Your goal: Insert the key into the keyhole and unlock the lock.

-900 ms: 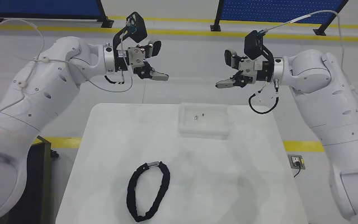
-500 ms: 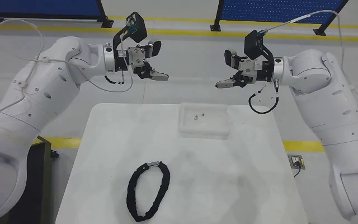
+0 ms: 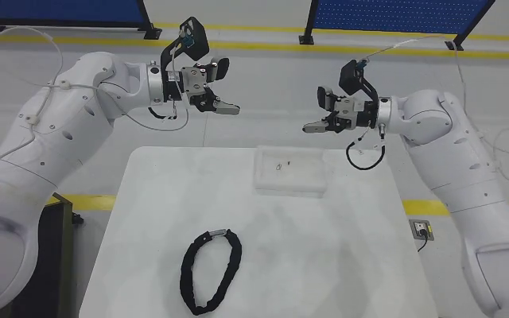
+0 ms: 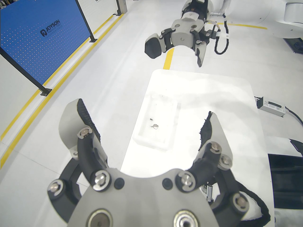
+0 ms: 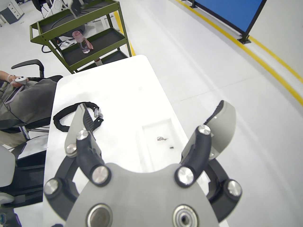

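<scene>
Two arms hang up near the far edge of the desk (image 3: 358,254), left end effector (image 3: 227,87) and right end effector (image 3: 316,111) both spread wide and empty, probably so I can see the key (image 3: 277,167) in its tray (image 3: 290,191) and the chain lock (image 3: 210,269) closer in.

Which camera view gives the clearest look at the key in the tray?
The right wrist view: the key lies unobstructed on the floor of the clear tray, with its outline readable. The left wrist view shows it in the tray too, slightly less distinct. The top view shows it as a tiny dark mark.
</scene>
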